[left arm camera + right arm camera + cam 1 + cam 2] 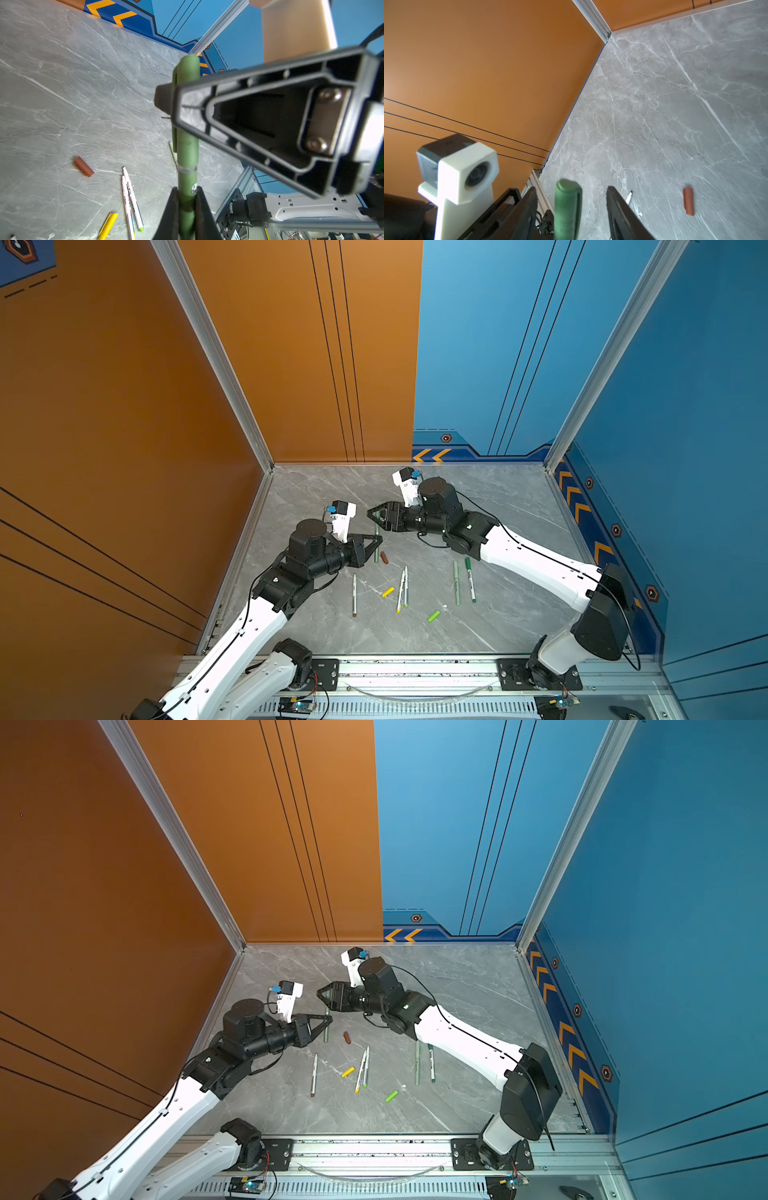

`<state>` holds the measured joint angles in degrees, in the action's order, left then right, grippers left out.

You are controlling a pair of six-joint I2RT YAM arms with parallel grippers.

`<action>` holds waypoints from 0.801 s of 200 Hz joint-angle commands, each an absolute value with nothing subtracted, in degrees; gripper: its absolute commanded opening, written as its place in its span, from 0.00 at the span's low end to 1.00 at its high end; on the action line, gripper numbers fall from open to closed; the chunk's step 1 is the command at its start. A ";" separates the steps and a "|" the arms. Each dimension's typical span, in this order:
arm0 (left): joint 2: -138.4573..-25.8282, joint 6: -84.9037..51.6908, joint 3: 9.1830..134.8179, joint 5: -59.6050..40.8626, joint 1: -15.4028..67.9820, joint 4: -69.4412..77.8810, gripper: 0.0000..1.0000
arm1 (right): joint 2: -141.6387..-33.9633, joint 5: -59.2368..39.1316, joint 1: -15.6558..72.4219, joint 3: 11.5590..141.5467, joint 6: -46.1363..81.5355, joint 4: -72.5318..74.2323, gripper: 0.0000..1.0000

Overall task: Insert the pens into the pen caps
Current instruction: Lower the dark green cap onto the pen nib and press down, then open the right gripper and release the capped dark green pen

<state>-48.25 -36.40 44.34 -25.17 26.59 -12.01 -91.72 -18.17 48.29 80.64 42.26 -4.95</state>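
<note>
Left gripper (188, 189) clamps dark green pen (187, 149); right gripper (571, 187) straddles it, jaws parted; brown cap (384, 558) at five o'clock.

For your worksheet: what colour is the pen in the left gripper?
Olive green; the pen shows best in the left wrist view.

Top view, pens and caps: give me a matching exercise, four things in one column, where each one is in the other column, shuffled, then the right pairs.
1. brown cap
2. yellow cap
3. lime cap
4. dark green pen

A. nearest of the four to the front rail
B. gripped in the left fingers
C. between the brown-tipped pen and the two white pens lying side by side
D. lying loose, next to the dark green pen

Pairs: 1-D, 2-C, 3-A, 4-B
</note>
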 commanded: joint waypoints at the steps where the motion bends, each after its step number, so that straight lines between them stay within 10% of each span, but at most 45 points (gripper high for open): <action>1: -48.17 -34.75 44.41 -26.90 27.15 -13.08 0.00 | -93.61 -18.48 48.03 83.92 40.19 -7.94 0.54; 74: -48.29 -34.35 44.03 -26.30 27.51 -13.36 0.00 | -95.45 -16.33 48.39 87.60 37.64 -11.97 0.46; 160: -47.30 -34.61 43.83 -18.58 28.03 -11.40 0.00 | -96.04 -14.50 49.86 86.89 37.17 -16.19 0.02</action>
